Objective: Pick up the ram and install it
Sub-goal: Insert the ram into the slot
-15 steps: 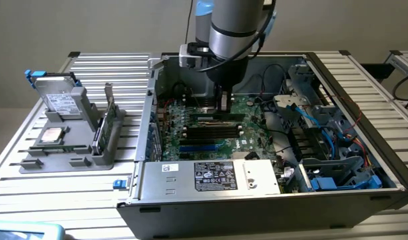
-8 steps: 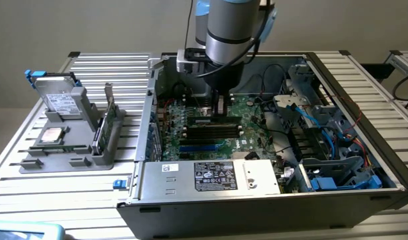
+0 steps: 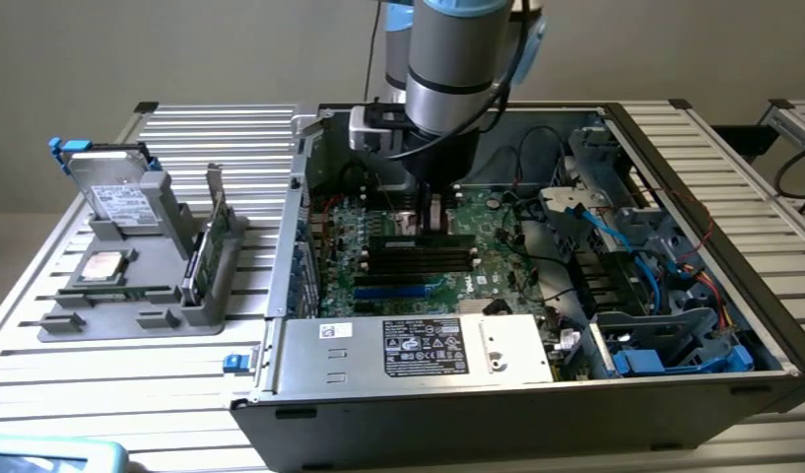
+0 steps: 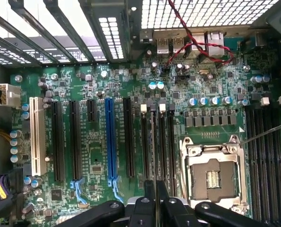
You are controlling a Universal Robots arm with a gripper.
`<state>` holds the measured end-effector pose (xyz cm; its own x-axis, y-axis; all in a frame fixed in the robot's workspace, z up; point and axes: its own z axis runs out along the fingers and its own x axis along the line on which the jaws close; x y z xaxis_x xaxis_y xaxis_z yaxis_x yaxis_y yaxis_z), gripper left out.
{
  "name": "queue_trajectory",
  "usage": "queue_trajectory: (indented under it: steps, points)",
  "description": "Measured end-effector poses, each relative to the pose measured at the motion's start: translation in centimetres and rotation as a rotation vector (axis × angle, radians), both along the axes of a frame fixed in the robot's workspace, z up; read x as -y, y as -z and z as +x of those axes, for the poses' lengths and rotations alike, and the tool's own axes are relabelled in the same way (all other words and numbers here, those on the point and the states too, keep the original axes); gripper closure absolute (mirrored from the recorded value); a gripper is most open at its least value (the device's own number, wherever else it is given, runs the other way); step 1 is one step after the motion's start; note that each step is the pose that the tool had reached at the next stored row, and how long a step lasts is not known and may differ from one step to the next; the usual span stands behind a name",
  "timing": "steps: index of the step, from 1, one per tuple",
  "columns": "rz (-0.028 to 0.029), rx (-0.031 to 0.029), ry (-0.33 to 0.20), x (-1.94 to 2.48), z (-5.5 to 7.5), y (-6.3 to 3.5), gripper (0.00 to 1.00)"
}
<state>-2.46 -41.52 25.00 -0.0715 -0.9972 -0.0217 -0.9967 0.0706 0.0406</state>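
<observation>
Arm: I see it reaching straight down into the open computer case [image 3: 665, 148], in the upper middle of the exterior view.
Gripper: my gripper [image 3: 436, 219] hangs low over the motherboard [image 3: 495, 222], just above the bank of long black slots [image 3: 422, 261].
Jaws: in the wrist view the two fingers [image 4: 149, 203] stand nearly pressed together, with only a sliver between them.
Ram: a long dark stick [image 3: 422, 240] lies crosswise right under the fingers in the exterior view. I take it for the ram, pinched on its thin edge, though the angle is poor and I would not swear to it.
Ram position: level, running along the black slots. I cannot tell whether it touches one.
Board detail: the wrist view gives me the open processor socket [image 4: 213, 175] and a blue slot [image 4: 109, 142].
Tray: the grey tray [image 3: 113, 320] sits at the exterior view's left, outside the case, holding a hard drive [image 3: 119, 192], a square silver chip [image 3: 103, 264] and an upright green card [image 3: 208, 251].
Power supply: the labelled metal box [image 3: 416, 345] sits at the near edge of the case.
</observation>
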Motion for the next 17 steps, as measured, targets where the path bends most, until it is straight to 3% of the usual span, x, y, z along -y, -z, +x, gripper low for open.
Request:
queue_trajectory:
  steps: [6, 8, 10, 17]
  points:
    - [-0.0007, 0.0002, -0.039, -0.05, 0.1, 1.09, 0.86]
    - [-0.0037, -0.0001, -0.048, -0.05, 0.0, 1.35, 0.86]
    - [-0.0067, -0.0002, -0.048, -0.05, 0.1, 1.42, 0.86]
    - [-0.0063, 0.0004, -0.038, -0.06, 0.0, 1.66, 0.86]
